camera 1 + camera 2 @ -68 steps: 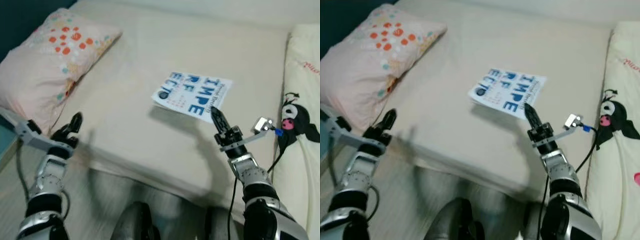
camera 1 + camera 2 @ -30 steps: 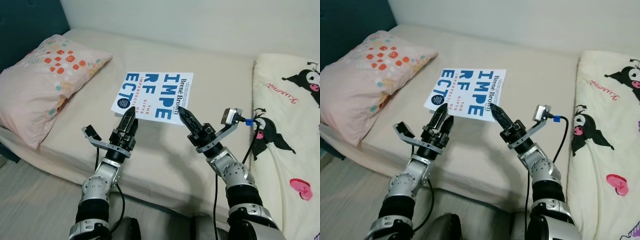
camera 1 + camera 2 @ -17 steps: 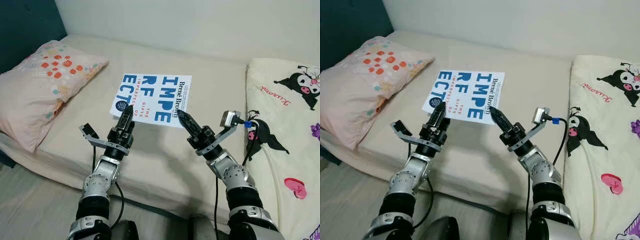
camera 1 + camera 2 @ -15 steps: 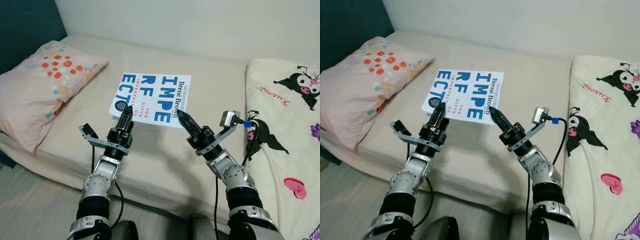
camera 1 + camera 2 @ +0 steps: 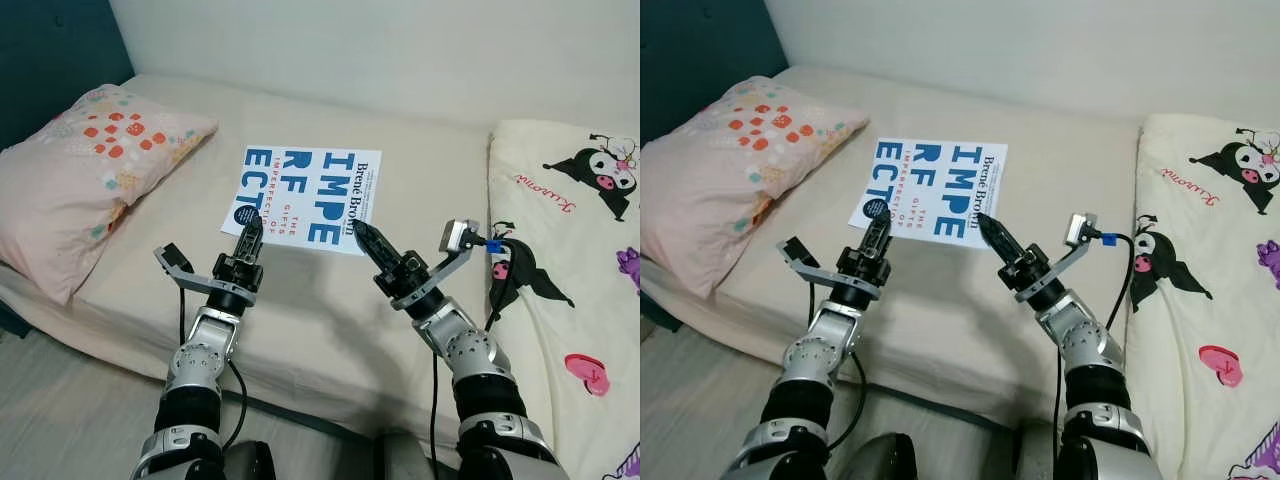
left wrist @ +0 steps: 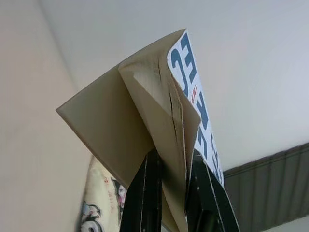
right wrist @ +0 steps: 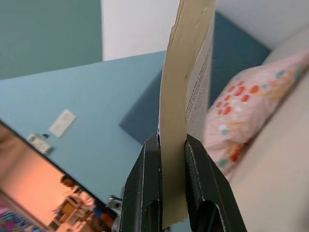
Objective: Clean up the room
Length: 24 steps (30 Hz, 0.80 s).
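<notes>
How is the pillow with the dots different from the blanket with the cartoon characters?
The pillow is pink with orange and red dots; the blanket is cream with black cartoon figures and pink hearts. The pillow is puffy and lies on the robot's left; the blanket lies flat on its right. Both rest on the bed, with the book held by both grippers between them.

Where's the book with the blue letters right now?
The book is held above the middle of the bed, pinched at its near corners by the left gripper and right gripper, between the pillow and cartoon blanket.
</notes>
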Available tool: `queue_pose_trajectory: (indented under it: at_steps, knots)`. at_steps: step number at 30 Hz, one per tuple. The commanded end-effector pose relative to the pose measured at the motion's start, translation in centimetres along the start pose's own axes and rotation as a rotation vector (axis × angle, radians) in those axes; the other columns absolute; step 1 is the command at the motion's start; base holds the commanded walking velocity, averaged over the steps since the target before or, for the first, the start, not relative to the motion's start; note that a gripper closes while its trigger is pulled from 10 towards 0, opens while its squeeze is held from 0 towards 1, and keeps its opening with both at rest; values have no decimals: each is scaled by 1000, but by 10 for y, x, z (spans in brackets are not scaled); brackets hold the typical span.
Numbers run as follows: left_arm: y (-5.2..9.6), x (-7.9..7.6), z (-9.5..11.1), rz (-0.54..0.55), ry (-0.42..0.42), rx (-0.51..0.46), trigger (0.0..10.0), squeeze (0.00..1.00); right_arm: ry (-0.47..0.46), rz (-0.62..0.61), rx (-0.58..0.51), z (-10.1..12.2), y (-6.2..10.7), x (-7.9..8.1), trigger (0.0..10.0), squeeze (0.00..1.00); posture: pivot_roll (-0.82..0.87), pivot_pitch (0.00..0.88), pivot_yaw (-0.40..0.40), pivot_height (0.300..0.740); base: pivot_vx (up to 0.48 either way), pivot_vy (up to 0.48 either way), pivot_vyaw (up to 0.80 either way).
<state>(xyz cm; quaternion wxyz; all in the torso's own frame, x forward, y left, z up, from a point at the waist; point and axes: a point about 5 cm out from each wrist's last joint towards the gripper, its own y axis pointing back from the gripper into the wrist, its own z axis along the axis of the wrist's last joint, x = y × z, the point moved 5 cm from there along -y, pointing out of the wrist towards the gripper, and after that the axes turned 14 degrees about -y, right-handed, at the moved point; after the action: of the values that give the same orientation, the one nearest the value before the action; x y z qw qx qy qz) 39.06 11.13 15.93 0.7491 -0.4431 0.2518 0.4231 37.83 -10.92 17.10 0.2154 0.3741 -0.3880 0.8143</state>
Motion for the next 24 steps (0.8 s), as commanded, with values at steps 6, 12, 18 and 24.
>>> queue_pose_trajectory:
  at_steps: [6,12,18,24]
  knots:
    - [-6,-19,-2,-128,-123,68,0,0,16,-110,25,-5,6,-16,10000,12,-41,126,7,605,0,0,0]
    - [-14,-45,25,-302,-278,87,0,0,-12,-180,45,-9,16,-28,10000,722,-44,130,5,605,0,0,0]
    - [0,-84,19,-552,-342,208,0,0,-48,-178,33,-10,24,-29,10000,0,-44,133,5,605,0,0,0]
    - [10,-84,8,-571,-293,251,0,0,-50,-73,34,-10,22,-16,2392,0,-47,133,1,605,0,0,0]
